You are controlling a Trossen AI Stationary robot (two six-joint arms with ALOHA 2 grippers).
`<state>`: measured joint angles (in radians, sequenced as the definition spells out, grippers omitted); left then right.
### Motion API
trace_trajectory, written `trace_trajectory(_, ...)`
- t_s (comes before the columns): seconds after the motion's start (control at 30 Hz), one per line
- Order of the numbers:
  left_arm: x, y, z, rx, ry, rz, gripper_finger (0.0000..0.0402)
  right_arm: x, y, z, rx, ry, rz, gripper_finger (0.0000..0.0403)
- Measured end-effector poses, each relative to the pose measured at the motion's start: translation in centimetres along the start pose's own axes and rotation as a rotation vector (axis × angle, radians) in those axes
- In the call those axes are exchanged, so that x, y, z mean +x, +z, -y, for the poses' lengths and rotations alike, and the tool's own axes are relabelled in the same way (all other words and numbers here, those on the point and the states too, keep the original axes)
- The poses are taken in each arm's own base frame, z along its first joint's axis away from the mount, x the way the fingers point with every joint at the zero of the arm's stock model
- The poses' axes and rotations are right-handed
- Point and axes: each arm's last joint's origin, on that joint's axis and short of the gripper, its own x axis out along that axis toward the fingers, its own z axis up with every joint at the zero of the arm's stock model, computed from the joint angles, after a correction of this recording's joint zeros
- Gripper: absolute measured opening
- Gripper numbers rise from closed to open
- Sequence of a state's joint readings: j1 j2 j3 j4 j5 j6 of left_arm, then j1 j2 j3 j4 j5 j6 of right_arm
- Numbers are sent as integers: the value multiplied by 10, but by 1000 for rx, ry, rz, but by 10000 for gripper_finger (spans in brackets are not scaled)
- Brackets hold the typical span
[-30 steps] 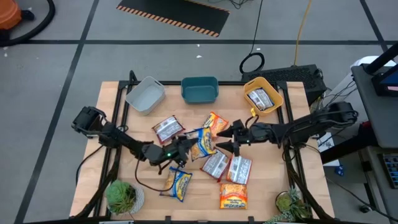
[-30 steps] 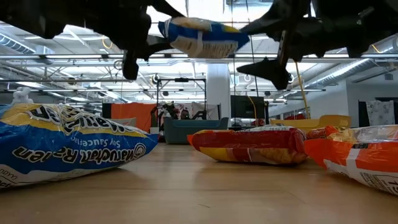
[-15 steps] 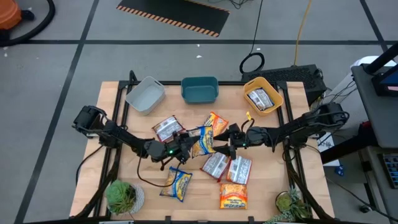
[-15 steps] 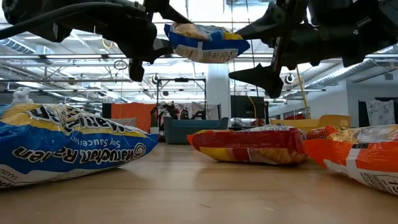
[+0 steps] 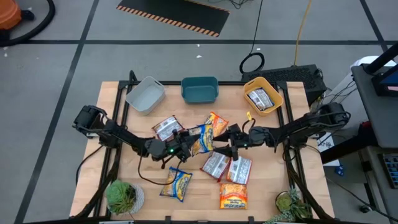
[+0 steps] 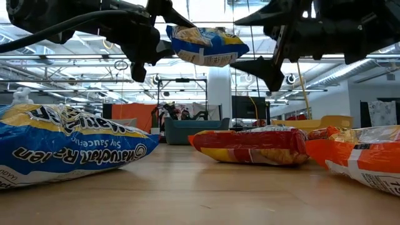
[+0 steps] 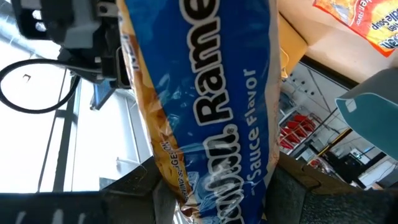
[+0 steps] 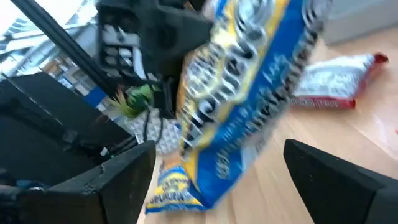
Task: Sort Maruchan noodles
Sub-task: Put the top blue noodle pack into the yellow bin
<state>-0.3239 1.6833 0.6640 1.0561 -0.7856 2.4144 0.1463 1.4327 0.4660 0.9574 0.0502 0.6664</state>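
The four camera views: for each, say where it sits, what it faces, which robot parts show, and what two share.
High: overhead, facing down; both arms, the table.
Low: table level, facing the room; both claws overhead.
Left wrist: on the left arm; left claw grips the blue-yellow packet.
Right wrist: on the right arm; open right claw faces that packet.
All four share this packet.

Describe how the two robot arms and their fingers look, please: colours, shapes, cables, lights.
Both arms are black and slim, built of jointed segments with rounded joint housings. The left arm has a small green light near its wrist and a thin black cable looping below it. The right arm carries a yellow detail near its wrist. The fingers are dark, flat and wedge-shaped, seen in the right wrist view.
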Motion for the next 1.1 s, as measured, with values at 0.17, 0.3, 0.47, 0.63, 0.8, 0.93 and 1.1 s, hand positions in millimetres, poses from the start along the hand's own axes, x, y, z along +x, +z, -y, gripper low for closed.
trace_trajectory(0.17, 2, -1, 2, -1, -8, -2, 184, -1, 3, -1, -17, -35, 38, 349)
trace_trajectory(0.3, 2, -1, 2, -3, -10, -4, 184, 2, -5, 7, -2, -117, 24, 349)
trace_trajectory(0.47, 2, -1, 2, -4, -10, -4, 184, 5, -5, 8, 5, -90, 58, 349)
trace_trajectory(0.63, 5, -3, 4, -4, -18, -12, 184, 10, -3, 6, 6, -80, 72, 349)
trace_trajectory(0.8, 8, -6, 7, -15, -29, -23, 184, 25, 0, 3, 5, -78, 78, 349)
trace_trajectory(0.93, 9, -7, 8, -16, -34, -28, 184, 41, 0, 3, 5, -84, 75, 348)
trace_trajectory(1.1, 9, -7, 8, -15, -35, -28, 184, 49, 2, 7, 5, -76, 72, 347)
